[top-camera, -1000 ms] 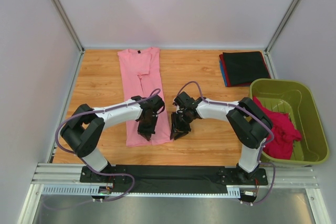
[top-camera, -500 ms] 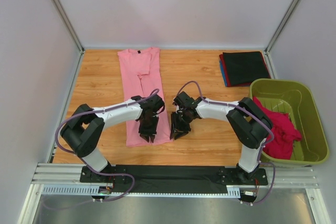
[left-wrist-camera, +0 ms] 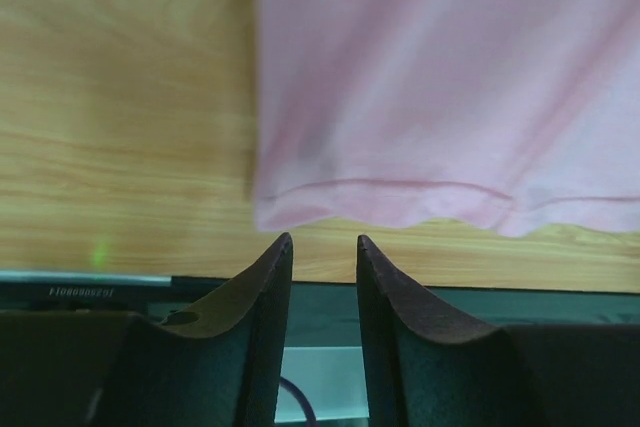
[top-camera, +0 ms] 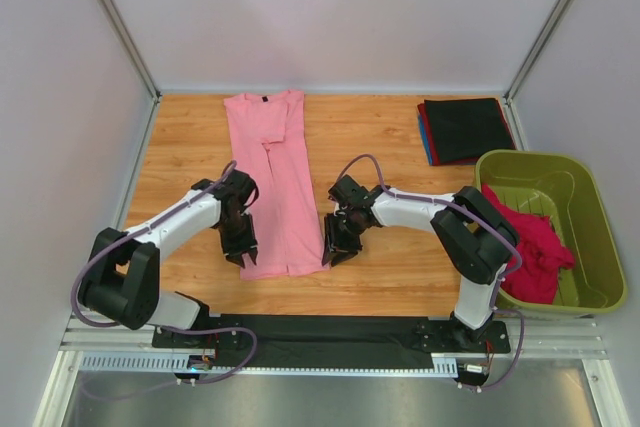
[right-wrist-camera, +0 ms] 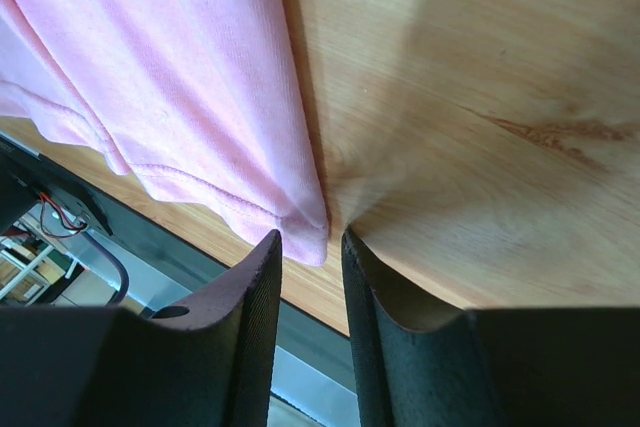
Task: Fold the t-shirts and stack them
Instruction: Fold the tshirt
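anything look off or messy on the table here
Nothing damaged or spilled. The pink t-shirt lies only half folded, a long strip slightly askew on the table, and the magenta-red shirt sits crumpled in the green tub; the folded stack looks tidy.

From above, the black t-shirt covers the stack under it, so the red t-shirt and the blue t-shirt show only as thin edges. The right arm's elbow hides part of the magenta-red t-shirt in the olive-green tub. The pink t-shirt runs off the top and right of the left wrist view, slightly blurred, and off the top and left of the right wrist view. Its hem corner lies at the right tool's fingertips; contact cannot be told.
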`<state>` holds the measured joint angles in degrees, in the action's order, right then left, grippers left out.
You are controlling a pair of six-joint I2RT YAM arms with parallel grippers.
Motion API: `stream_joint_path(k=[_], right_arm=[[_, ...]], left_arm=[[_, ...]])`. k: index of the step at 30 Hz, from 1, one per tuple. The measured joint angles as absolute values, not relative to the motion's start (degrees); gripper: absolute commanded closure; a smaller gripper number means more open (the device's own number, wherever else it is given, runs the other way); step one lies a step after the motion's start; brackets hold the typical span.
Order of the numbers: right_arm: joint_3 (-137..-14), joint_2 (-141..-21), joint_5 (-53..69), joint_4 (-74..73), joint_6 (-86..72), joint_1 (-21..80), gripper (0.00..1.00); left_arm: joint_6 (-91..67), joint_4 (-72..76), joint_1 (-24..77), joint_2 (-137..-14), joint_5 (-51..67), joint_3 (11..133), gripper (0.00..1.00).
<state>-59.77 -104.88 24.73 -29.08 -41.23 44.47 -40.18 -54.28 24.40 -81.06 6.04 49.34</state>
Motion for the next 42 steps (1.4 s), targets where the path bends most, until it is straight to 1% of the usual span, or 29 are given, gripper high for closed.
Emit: stream_joint_path(k=[5, 13, 19, 21, 24, 25, 26, 28, 29, 31, 37, 42], right_arm=[[-59.86, -104.79, 24.12, -29.21, -41.87, 44.64, 0.69], [-59.92, -104.79, 23.66, -29.19, -42.00, 44.86, 0.71], [-59.96, -104.79, 23.51, -29.17, -42.02, 44.88, 0.71], [-59.96, -104.79, 23.46, -29.15, -42.02, 44.93, 0.71], [-59.99, -104.79, 23.44, -28.99, -42.13, 45.01, 0.73], [-59.96, -104.79, 23.42, -28.91, -42.22, 45.10, 0.75], [-59.96, -104.79, 23.22, -28.84, -42.26, 45.23, 0.81], [-59.96, -104.81, 22.76, -28.82, -42.35, 45.50, 0.88], [-59.96, -104.81, 22.57, -28.88, -42.41, 45.65, 0.95], [-59.96, -104.81, 22.31, -28.95, -42.48, 45.76, 1.00], [-59.88, -103.26, 20.93, -30.61, -42.41, 45.84, 1.00], [-59.16, -99.00, 20.08, -31.55, -42.39, 45.84, 1.00]], left_arm=[[-42.37, -55.66, 18.98, -77.38, 6.15, 42.19, 0.51], [-46.41, -52.97, 14.22, -74.78, 7.73, 37.87, 0.51], [-48.75, -49.08, 12.62, -74.52, 11.73, 32.82, 0.55], [-49.12, -48.86, 12.60, -73.93, 12.19, 32.53, 0.58], [-49.52, -48.31, 12.60, -73.71, 12.45, 32.36, 0.67], [-49.67, -48.18, 12.60, -73.71, 12.51, 32.34, 0.72], [-49.78, -47.94, 12.60, -73.71, 12.60, 32.29, 0.89], [-49.95, -47.44, 12.60, -73.73, 12.67, 32.29, 1.00], [-50.02, -47.24, 12.60, -73.73, 12.71, 32.29, 1.00], [-50.09, -47.29, 12.60, -73.73, 12.88, 32.29, 1.00], [-51.20, -48.34, 12.60, -72.60, 14.28, 32.29, 1.00], [-53.28, -50.48, 12.60, -66.39, 15.49, 32.25, 1.00]])
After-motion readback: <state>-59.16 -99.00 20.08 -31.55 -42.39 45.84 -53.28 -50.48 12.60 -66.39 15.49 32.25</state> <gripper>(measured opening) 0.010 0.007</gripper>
